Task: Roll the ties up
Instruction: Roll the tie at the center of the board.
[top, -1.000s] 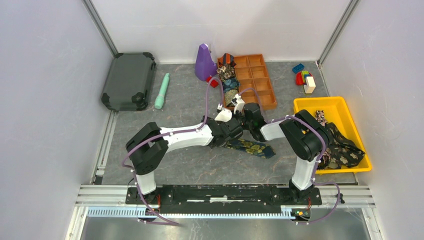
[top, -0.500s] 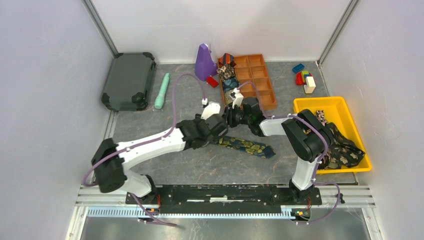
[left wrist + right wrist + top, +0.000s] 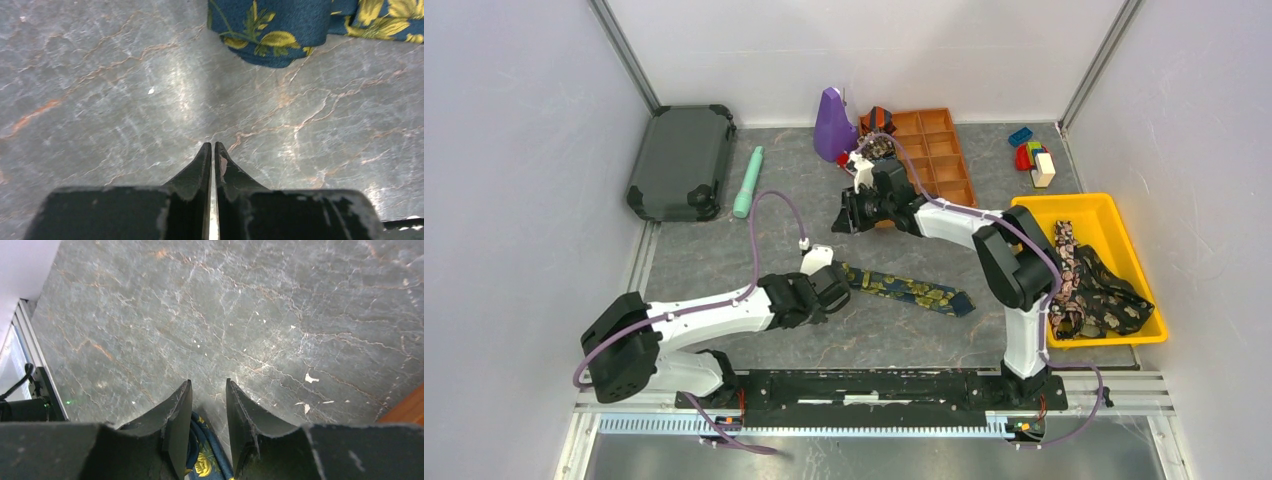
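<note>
A navy-gold tie [image 3: 914, 292] lies partly rolled up on the marbled table, with its rolled end [image 3: 270, 30] toward my left gripper. My left gripper [image 3: 836, 290] [image 3: 212, 145] hovers just short of that end, shut and empty. My right gripper [image 3: 846, 217] [image 3: 207, 385] is out by the orange tray's near-left corner. It is partly open and empty. More rolled ties [image 3: 879, 145] sit in the tray's left column. Dark floral ties [image 3: 1104, 295] are heaped in the yellow bin.
The orange compartment tray [image 3: 949, 165] stands at the back centre with a purple object [image 3: 832, 125] beside it. A mint-green stick [image 3: 748, 182] and a dark case [image 3: 682, 160] lie back left. Toy blocks [image 3: 1032, 155] are back right, and the yellow bin [image 3: 1024, 210] is on the right.
My left gripper has shut and drawn back toward the near left. My right gripper has moved away empty from the tie toward the tray.
</note>
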`<state>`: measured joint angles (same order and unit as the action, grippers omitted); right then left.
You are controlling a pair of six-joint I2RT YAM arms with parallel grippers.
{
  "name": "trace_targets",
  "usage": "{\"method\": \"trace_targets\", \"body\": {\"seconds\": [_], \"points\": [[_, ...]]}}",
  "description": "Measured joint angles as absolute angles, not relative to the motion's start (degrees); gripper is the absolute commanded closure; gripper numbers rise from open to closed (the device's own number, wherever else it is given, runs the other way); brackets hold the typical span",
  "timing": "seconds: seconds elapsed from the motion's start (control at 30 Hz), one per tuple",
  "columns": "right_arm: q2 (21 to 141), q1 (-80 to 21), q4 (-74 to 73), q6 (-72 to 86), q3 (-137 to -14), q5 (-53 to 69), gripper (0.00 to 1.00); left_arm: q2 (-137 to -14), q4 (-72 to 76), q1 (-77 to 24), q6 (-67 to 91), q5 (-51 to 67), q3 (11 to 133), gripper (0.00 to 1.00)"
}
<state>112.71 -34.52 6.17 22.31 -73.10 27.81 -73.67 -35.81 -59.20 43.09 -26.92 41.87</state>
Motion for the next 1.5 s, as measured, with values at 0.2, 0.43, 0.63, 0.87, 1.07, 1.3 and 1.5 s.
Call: {"method": "trace_targets", "body": {"seconds": [0.2, 0.43, 0.63, 0.87, 1.07, 1.3, 1.5], "points": [[118.5, -35.0, -2.5, 18.9, -78.7, 27.8, 0.65, -75.8, -27.6, -57.6, 45.6, -24.8, 39.8, 0.92], [123.9, -35.9, -8.3, 16.5, -83.6, 28.6, 0.67, -79.3, -20.7, -54.4, 46.2, -23.4, 39.6, 0.93], [124.7, -36.4, -9.0, 15.4, -84.6, 29.6, 0.68, -80.6, -16.5, -51.7, 46.3, -23.3, 39.0, 0.93], [124.7, -36.6, -9.1, 14.6, -84.6, 30.5, 0.68, -82.7, -12.7, -50.0, 46.3, -23.0, 39.0, 0.93], [125.0, -36.6, -9.0, 14.4, -84.5, 31.9, 0.68, -84.1, -10.5, -49.5, 46.3, -22.3, 39.4, 0.93], [125.2, -36.6, -8.2, 14.5, -84.2, 33.1, 0.68, -85.3, -9.3, -49.2, 46.3, -22.3, 41.7, 0.93], [125.1, -36.6, -5.2, 14.7, -82.4, 34.5, 0.69, -87.6, -9.0, -49.2, 46.3, -22.4, 43.7, 0.93]]}}
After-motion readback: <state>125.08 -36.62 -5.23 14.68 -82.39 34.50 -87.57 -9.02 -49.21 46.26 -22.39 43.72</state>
